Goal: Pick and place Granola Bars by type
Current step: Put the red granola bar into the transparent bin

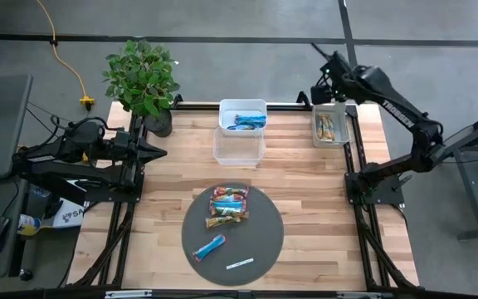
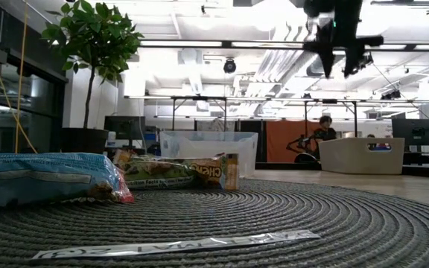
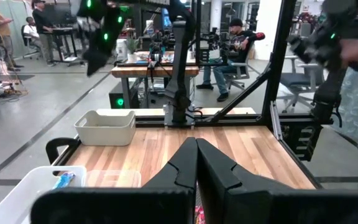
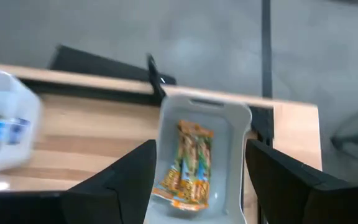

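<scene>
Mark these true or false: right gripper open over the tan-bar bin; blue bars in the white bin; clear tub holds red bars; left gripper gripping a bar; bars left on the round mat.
1. The right gripper is open above the grey bin of tan bars. True.
2. Blue bars lie in the white bin. True.
3. The clear tub holds red bars. False: it looks empty.
4. The left gripper grips a bar. False: shut on nothing.
5. Bars remain on the round mat. True.

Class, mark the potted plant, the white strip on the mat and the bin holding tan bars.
potted plant (image 1: pixel 143 76), high view, its leaves
white strip (image 1: pixel 240 264), high view, its middle
bin (image 4: pixel 237 163), right wrist view, its side wall
</scene>
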`<state>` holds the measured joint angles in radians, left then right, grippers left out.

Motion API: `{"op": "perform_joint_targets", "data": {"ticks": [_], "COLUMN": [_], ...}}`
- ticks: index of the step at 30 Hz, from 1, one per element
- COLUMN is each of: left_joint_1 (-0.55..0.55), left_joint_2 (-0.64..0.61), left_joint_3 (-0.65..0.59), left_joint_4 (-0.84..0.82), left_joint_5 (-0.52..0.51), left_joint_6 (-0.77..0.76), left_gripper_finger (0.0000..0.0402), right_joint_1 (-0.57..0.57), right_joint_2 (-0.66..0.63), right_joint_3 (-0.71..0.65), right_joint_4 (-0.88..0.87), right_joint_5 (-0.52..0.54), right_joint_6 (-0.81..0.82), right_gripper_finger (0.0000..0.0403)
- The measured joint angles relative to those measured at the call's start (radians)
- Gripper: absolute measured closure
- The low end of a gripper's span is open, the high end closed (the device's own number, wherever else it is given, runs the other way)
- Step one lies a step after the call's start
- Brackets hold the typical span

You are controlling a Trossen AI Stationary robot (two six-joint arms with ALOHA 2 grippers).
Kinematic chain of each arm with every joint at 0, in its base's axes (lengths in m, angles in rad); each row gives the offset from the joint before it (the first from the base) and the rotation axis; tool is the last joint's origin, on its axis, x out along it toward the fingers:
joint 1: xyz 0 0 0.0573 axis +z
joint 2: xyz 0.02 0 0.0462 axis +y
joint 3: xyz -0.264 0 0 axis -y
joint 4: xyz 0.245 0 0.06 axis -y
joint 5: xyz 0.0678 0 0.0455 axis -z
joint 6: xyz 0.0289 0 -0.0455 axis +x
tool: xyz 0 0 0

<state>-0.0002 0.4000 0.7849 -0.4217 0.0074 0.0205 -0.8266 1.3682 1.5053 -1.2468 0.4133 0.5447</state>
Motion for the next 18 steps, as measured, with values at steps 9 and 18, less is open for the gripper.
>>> {"op": "perform_joint_targets", "data": {"ticks": [9, 18], "left_joint_1": [0.000, 0.000], "left_joint_2": [0.000, 0.000], "left_joint_3": [0.000, 0.000], "left_joint_4": [0.000, 0.000], "left_joint_5": [0.000, 0.000], "left_joint_6": [0.000, 0.000], "left_gripper_finger": [0.0401, 0.0401], "right_joint_1": [0.170, 0.419], "right_joint_2": [0.019, 0.047], "right_joint_3": [0.243, 0.412], "right_joint_4": [0.003, 0.211], "right_joint_5": [0.005, -0.064], "right_joint_6": [-0.080, -0.273], "right_gripper_finger": [0.0171, 0.0171]}}
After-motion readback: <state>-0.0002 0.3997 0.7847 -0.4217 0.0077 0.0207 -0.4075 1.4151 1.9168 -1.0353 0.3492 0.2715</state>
